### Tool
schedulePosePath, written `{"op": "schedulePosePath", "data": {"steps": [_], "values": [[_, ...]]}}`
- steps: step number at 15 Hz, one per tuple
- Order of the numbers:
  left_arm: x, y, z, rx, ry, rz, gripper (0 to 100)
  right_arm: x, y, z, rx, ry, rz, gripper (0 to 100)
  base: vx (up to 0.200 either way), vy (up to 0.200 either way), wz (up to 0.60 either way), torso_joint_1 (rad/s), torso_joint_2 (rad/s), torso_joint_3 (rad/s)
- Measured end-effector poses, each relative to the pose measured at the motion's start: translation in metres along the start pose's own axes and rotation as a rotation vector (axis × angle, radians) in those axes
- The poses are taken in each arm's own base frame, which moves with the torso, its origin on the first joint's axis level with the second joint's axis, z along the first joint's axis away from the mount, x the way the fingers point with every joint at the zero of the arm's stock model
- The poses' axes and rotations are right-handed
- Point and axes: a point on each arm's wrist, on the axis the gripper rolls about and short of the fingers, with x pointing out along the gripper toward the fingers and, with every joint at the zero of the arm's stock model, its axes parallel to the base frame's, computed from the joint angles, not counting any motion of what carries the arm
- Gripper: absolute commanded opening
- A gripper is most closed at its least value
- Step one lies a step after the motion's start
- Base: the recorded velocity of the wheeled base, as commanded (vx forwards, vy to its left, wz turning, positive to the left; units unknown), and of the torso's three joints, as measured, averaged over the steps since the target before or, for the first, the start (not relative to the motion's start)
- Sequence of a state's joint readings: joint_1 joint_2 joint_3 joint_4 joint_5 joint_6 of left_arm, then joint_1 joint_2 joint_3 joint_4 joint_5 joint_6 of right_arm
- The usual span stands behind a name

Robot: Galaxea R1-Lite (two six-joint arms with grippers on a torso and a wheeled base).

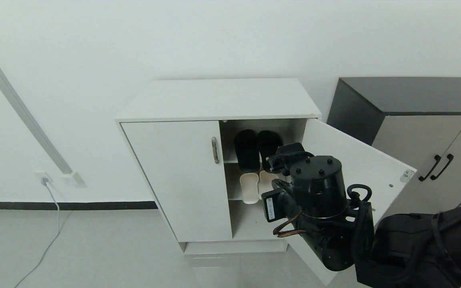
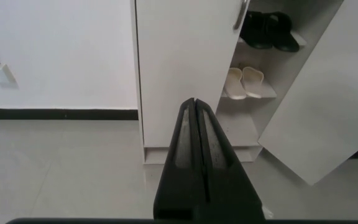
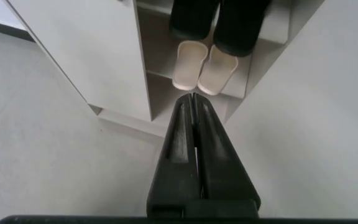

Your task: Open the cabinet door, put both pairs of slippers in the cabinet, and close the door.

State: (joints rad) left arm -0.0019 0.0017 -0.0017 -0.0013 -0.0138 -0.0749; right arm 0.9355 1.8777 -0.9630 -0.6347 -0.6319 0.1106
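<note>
Both pairs shelved, cabinet door (image 1: 358, 168) swung out.
Right gripper (image 3: 193, 98), pressed together, sits just before the white slippers (image 1: 249, 187) on the middle shelf (image 1: 233, 197), black slippers (image 1: 247, 151) above; left gripper (image 2: 194, 102), likewise together, well back.

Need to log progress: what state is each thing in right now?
Right door: open wide.
Left door: shut.
Black slippers: inside, on the upper shelf.
White slippers: inside, on the shelf below.
Left pincer: shut, empty.
Right pincer: shut, empty.
</note>
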Motion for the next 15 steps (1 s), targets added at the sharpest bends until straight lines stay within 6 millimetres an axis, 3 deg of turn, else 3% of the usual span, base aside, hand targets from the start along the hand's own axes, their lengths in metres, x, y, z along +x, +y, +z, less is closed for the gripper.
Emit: {"op": "schedulePosePath", "data": {"steps": [9,15], "values": [[0.0000,0.0000,0.0000,0.000,0.000,0.000,0,0.0002,-0.0001,-0.0005,-0.001,0.001,-0.001,0,0.000,0.000,0.00,0.249,-0.57,-0.327],[0.0000,0.0000,0.0000,0.000,0.000,0.000,0,0.0001,-0.0003,0.0016,0.009,-0.012,0.001,0,0.000,0.000,0.00,0.193,-0.42,-0.229]]}}
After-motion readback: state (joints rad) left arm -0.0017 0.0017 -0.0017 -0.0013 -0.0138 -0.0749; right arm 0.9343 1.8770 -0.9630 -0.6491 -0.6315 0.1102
